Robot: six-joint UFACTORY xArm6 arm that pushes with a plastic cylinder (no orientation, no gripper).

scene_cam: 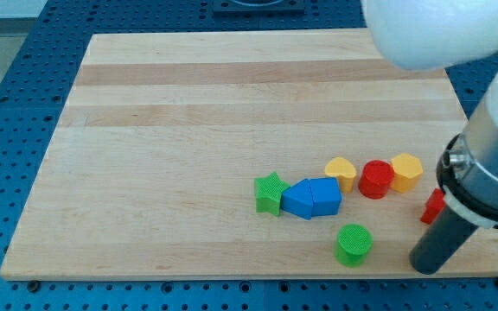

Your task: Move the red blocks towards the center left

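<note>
— Blue pegboard runs all round the pale wooden bench (188, 130), doesn't it? What's lying on the wood?

— All of it sits toward the view's bottom right. A green star block (269, 192) is furthest to the view's left, touching a pair of blue blocks (311, 198) pressed side by side. Up and to the right of those comes a yellow block (341, 173), then a red cylinder (375, 180), then a second yellow block (406, 172), hexagonal by the look of it. Those three form a short row, each just beside the next.

— And the green one lower down?

— That's a green cylinder (354, 244), standing apart near the bench's bottom edge, below the row.

— Only one red block?

— No, a second red block (433, 207) shows at the view's right, partly hidden behind the arm, so its shape can't be made out. Both red ones are on the right side of the bench, well apart from the centre left.

— Where is my tip?

— My tip (424, 263) is near the bottom right edge, just below that half-hidden red block and to the right of the green cylinder, touching neither as far as can be seen.

— Jaws apart or together?

— No jaws appear on this arm; only the dark rod shows.
</note>
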